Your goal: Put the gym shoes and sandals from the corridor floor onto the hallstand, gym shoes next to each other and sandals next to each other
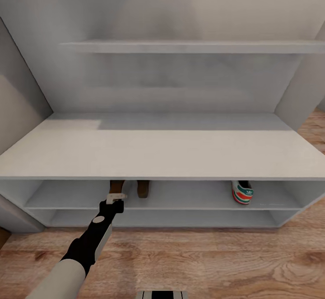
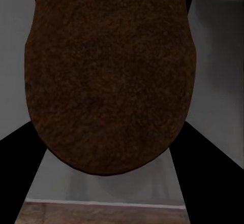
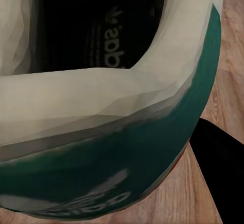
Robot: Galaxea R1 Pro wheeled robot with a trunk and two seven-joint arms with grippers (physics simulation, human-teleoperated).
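On the hallstand (image 1: 158, 154)'s upper tier, two sandals (image 1: 117, 186) lay left of one gym shoe (image 1: 242, 192) — left gripper (image 1: 115, 196) clasped one sandal; right gripper's state untellable.

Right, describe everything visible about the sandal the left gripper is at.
The sandal is dark brown, leather-like with a grainy, suede-looking surface and a rounded end. In the head view it sits in the upper open tier of the white hallstand, toward the left end, mostly hidden under the top board. The left gripper is right at its near end, and its dark fingers flank it in the wrist view. A second brown sandal stands just beside it.
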